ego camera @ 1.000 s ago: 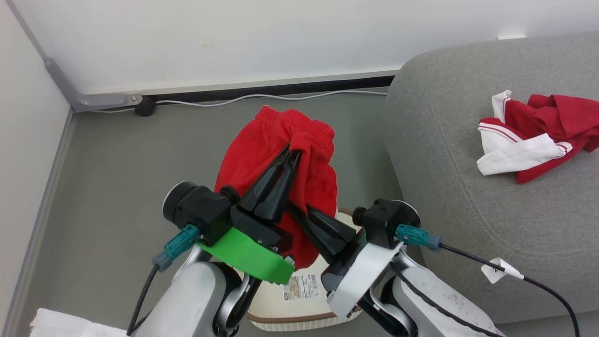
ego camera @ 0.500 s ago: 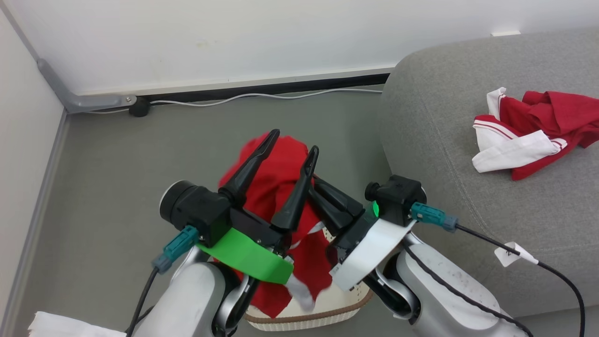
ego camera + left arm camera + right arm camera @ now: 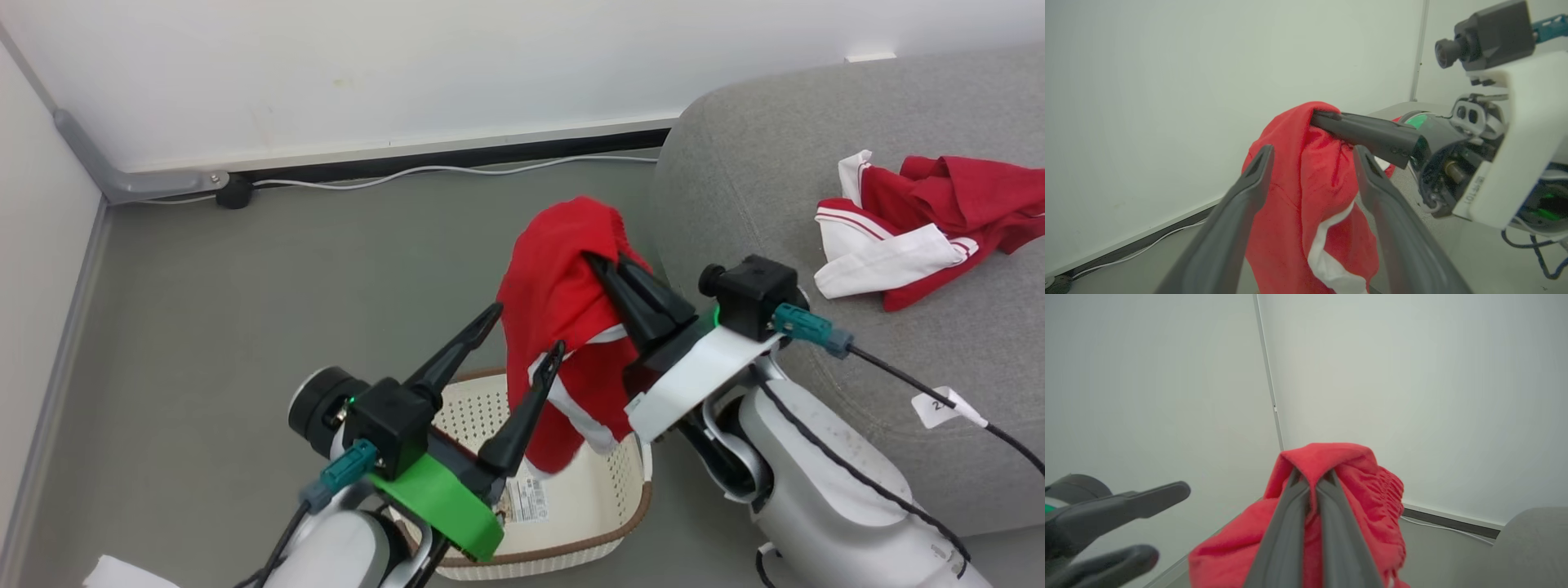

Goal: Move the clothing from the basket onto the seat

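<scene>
A red garment with white side stripes [image 3: 555, 302] hangs above the basket, pinched at its top by my right gripper [image 3: 602, 263], which is shut on it. The right wrist view shows this gripper [image 3: 1312, 476] clamped on a fold of the red garment [image 3: 1372, 477]. My left gripper [image 3: 526, 328] stands open just left of the cloth and holds nothing. In the left wrist view the red garment [image 3: 1298, 196] hangs beyond this open gripper [image 3: 1313, 149]. The cream basket [image 3: 627, 478] sits on the floor below. A second red and white garment [image 3: 922, 220] lies on the grey seat [image 3: 775, 196] at right.
A paper label [image 3: 526, 498] lies on the basket floor. A white cable [image 3: 408, 171] and a grey conduit [image 3: 122, 184] run along the far wall's base. Grey floor spreads to the left. A tagged black cable [image 3: 935, 404] trails from my right wrist over the seat's edge.
My left gripper opened, let go of the red garment and dropped down and back. My right gripper kept its hold and carried the garment up and right, towards the seat.
</scene>
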{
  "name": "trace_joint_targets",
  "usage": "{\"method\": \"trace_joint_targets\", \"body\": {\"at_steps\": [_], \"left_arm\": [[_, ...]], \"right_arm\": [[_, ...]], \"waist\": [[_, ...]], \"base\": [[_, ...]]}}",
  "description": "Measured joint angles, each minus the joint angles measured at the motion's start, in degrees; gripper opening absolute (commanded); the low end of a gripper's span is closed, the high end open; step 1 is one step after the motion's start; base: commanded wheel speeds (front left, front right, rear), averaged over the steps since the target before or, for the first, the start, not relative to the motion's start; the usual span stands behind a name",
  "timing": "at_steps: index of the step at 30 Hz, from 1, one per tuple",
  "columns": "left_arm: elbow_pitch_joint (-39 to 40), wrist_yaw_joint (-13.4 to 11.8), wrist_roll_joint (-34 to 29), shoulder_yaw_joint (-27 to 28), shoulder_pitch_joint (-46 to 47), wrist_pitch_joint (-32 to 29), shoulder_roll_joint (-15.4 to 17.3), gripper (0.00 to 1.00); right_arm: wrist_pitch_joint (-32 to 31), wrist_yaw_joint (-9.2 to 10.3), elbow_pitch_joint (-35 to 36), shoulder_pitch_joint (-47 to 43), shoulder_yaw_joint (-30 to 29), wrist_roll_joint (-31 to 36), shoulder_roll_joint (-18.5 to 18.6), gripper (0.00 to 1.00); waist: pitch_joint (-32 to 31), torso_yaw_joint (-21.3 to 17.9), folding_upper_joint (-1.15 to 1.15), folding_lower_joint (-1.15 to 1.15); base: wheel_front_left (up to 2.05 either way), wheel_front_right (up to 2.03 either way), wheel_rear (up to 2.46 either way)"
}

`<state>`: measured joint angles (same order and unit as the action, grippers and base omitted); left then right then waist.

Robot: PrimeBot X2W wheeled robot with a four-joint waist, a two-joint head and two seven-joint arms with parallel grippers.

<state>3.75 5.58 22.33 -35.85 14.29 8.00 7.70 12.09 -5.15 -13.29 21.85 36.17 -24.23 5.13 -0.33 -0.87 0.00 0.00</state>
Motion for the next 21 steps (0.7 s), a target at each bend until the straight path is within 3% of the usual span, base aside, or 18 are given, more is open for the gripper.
{"method": "trace_joint_targets", "body": {"at_steps": [12,21], "left_arm": [[0.4,0.2,-0.3,-1.9,-4.1,-1.9,2.2,1.00],[2.6,0.2,-2.4,-2.2,-5.1,-2.4,3.0,1.00]], "right_arm": [[0.6,1.71,-2.2,1.6,-4.4,0.0,2.1,0.00],[1.0,2.82,-2.2,2.4,-7.2,-0.1,3.2,0.00]], "waist": [[0.8,-1.7,0.00,0.00],[2.7,-5.8,0.00,0.00]], "base": [[0.00,0.00,0.00],[0.00,0.00,0.00]]}}
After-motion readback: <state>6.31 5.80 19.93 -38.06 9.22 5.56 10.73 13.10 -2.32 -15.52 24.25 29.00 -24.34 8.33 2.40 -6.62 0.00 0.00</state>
